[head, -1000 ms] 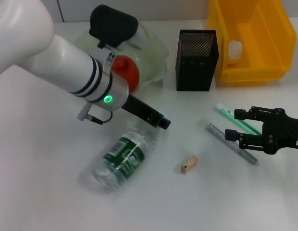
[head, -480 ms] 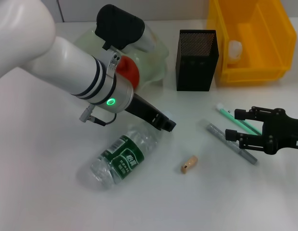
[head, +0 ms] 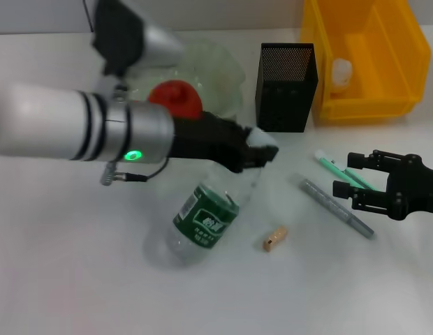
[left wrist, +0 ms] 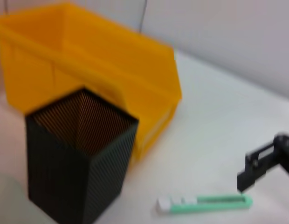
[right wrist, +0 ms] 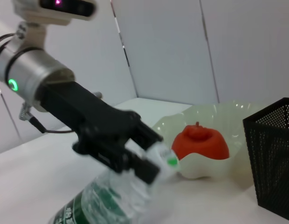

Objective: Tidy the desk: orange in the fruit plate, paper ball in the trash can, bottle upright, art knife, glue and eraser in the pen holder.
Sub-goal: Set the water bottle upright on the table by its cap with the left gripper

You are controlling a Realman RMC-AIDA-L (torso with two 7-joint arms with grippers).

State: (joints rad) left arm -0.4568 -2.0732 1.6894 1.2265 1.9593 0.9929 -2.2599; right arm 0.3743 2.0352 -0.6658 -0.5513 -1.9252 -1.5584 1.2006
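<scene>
While the left hand (head: 255, 155) is closed on the neck of the bottle (head: 206, 218), the bottle stands tilted, its base on the desk (head: 77, 279) and its cap end raised toward the pen holder (head: 286, 87). From the right wrist view the same grip shows: dark fingers (right wrist: 135, 161) pinch the bottle (right wrist: 107, 200) just below its white-and-green cap, with the green label low in front. Behind the left arm, the orange (head: 176, 99) sits in the fruit plate (head: 220, 70), and the right wrist view shows it resting inside the wavy pale-green rim. The pen holder stands upright just beside the yellow trash can (head: 363, 56), which holds a small white paper ball (head: 341, 73) against its near left wall. On the desk between the bottle and the right arm lies the small tan eraser (head: 275, 238). Farther right lie a grey glue stick (head: 339, 208) and a pale-green art knife (head: 335, 169), close together. The right hand (head: 353, 178) hovers with its fingers spread apart, right by the knife and the far end of the glue stick, holding nothing.
</scene>
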